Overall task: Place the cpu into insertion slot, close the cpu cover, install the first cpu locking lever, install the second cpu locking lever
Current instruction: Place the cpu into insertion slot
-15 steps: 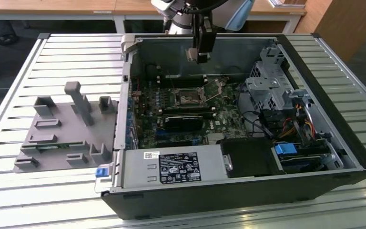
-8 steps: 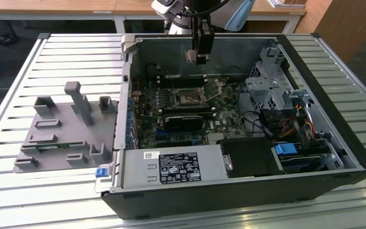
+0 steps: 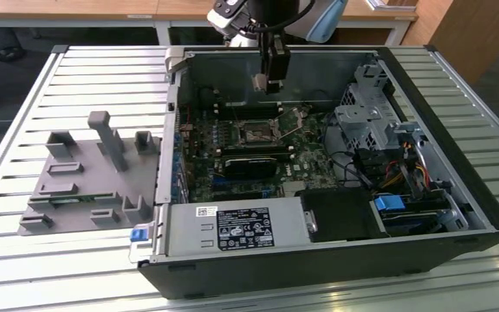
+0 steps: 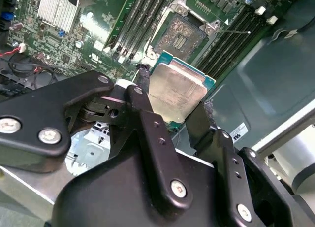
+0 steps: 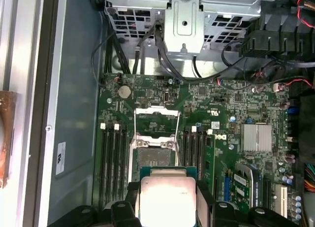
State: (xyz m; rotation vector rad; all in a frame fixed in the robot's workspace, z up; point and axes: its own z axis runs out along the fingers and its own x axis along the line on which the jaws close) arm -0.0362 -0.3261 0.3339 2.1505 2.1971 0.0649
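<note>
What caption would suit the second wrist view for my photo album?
The claw grips the cpu by its edges, with the empty insertion slot on the green board beyond.

Slatted metal table (image 3: 11,273); wooden desks (image 3: 76,8) behind.

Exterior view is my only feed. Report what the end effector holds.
Observer: In the second wrist view the end effector is shut on the cpu, with its fingers on two opposite edges.
Operator: Describe the insertion slot.
Observer: The insertion slot is empty, its contact field bare.
Operator: Check the cpu cover.
Observer: In the first wrist view the cpu cover is swung open, off the slot.
</note>
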